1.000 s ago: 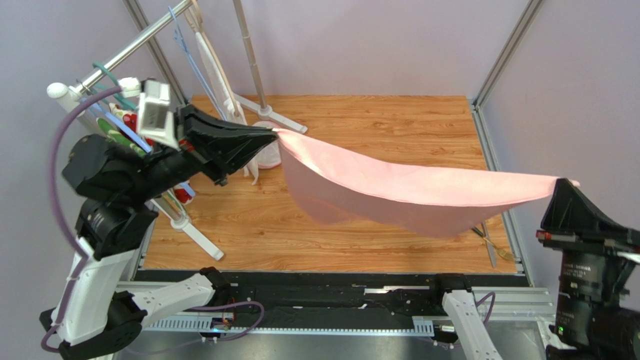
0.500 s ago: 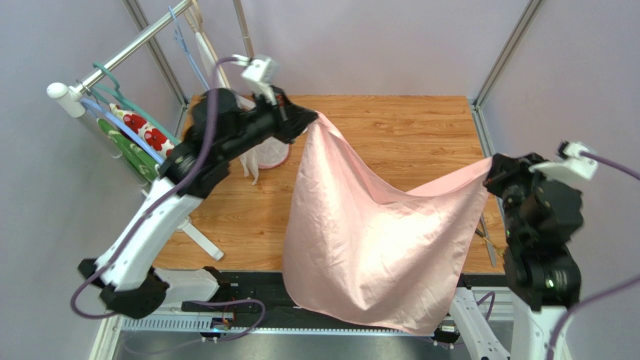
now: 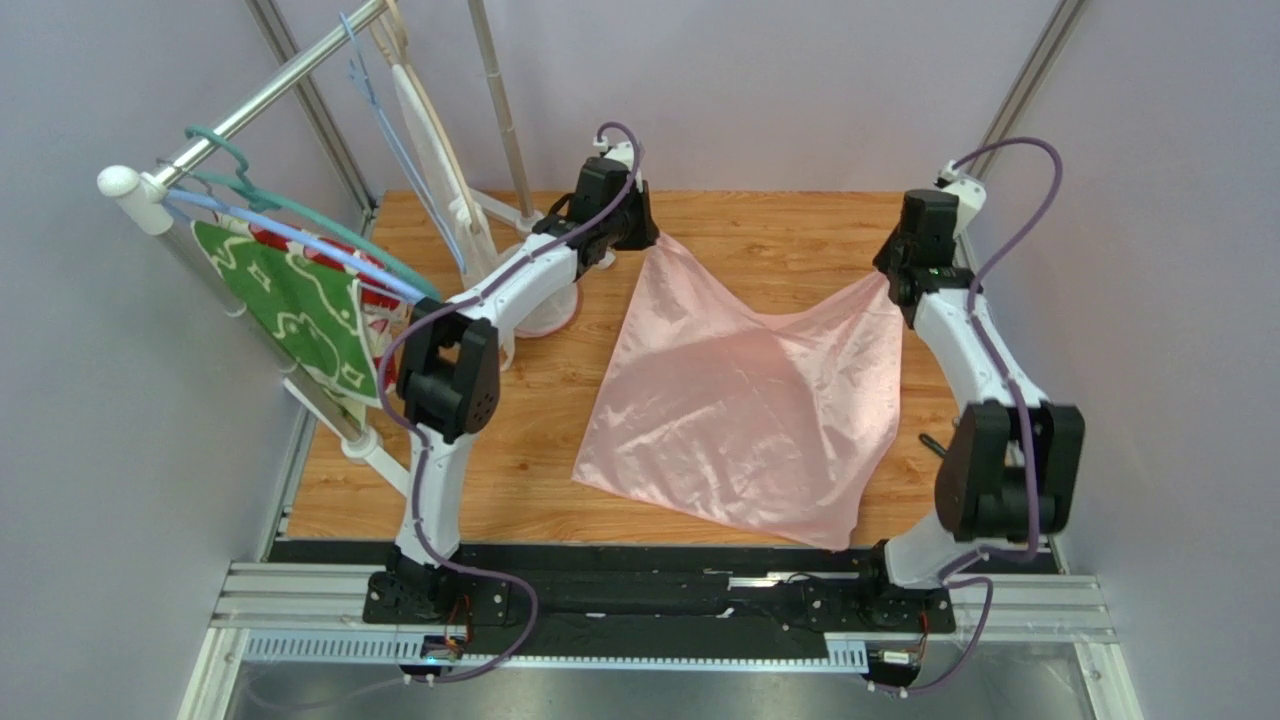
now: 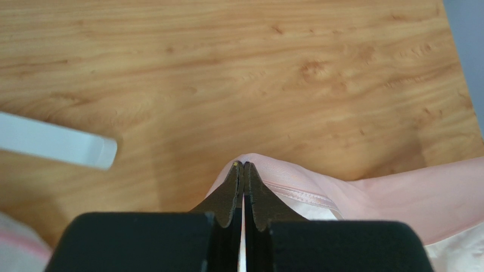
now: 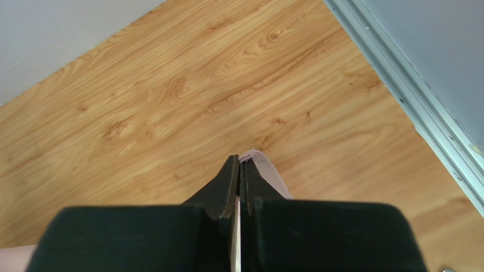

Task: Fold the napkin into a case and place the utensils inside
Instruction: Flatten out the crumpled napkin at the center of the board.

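The pink napkin is spread over the middle of the wooden table, its near part lying flat and its two far corners held up. My left gripper is shut on the far-left corner; in the left wrist view the pink hem runs out from between the closed fingers. My right gripper is shut on the far-right corner, and a pink tip shows past the closed fingers in the right wrist view. No folded case shows. The utensils are hidden but for a dark handle on the table, right of the napkin.
A clothes rack stands at the left with a green cloth and hangers. Its white foot bars lie on the table's far-left part, one showing in the left wrist view. A metal frame rail edges the table's right side.
Both arms have swung from high and near to low over the table's far side, carrying the napkin corners. The napkin has gone from hanging in the air to lying spread on the table.
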